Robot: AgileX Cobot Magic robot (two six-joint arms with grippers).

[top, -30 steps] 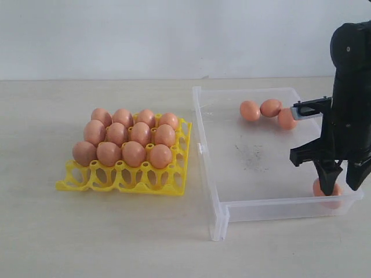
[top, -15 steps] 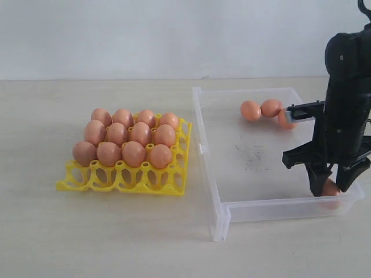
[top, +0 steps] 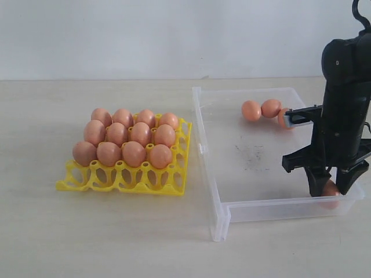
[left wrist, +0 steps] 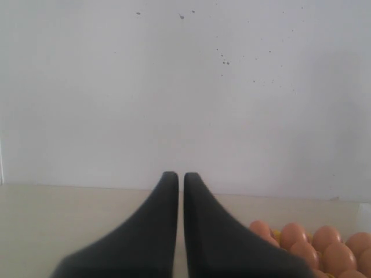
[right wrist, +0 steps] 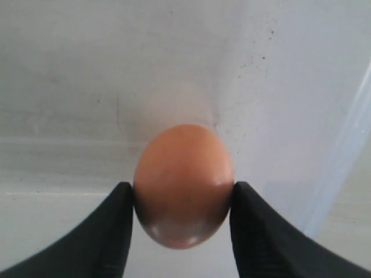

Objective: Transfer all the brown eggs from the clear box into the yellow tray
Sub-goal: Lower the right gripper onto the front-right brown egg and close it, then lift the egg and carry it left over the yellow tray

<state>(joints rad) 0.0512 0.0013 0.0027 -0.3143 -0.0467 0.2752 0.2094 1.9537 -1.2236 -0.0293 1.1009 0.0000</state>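
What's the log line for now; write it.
right claw: open around egg in box | left claw: shut | tray: twelve eggs | loose eggs: three

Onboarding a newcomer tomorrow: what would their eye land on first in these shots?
The bright yellow tray, left of the clear box: three rows packed with brown eggs, its near row bare. Then the right pincer, open around one egg at the box's near right corner, with three loose eggs near the far wall.
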